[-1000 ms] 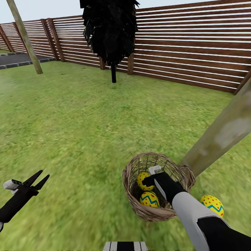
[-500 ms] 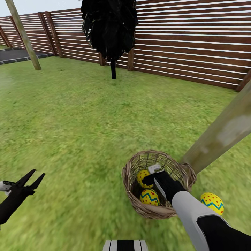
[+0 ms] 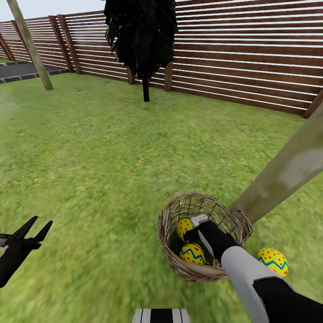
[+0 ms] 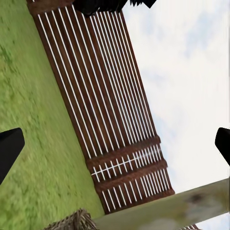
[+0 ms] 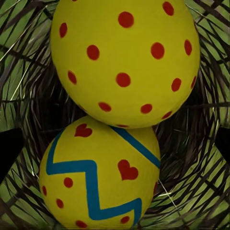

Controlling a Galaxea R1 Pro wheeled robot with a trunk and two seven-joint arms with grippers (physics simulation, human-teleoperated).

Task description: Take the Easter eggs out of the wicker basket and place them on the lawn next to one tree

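The wicker basket [image 3: 172, 258] stands on the lawn [image 3: 98, 170] at the foot of the pale leaning tree trunk [image 3: 287, 172]. Two Easter eggs lie inside it, a dotted one [image 3: 183, 225] and a zigzag one [image 3: 192, 254]. A third egg [image 3: 272, 261] rests on the grass right of the basket, close to the trunk. My right gripper [image 3: 192, 233] reaches down into the basket and is open; in the right wrist view the dotted egg [image 5: 125, 62] and the zigzag egg [image 5: 100, 177] lie between its spread fingers [image 5: 9, 153]. My left gripper [image 3: 33, 228] hovers open over grass at lower left.
A brown slatted fence [image 3: 246, 58] closes off the far side. A black-foliaged tree [image 3: 141, 36] with a thin dark stem stands before it. A slanted wooden post [image 3: 31, 45] and a paved strip [image 3: 18, 72] are at the far left. Wide grass stretches left of the basket.
My left gripper has shifted slightly to the left, still open. The head view tilted slightly a second ago. The right gripper and the eggs have hardly moved.
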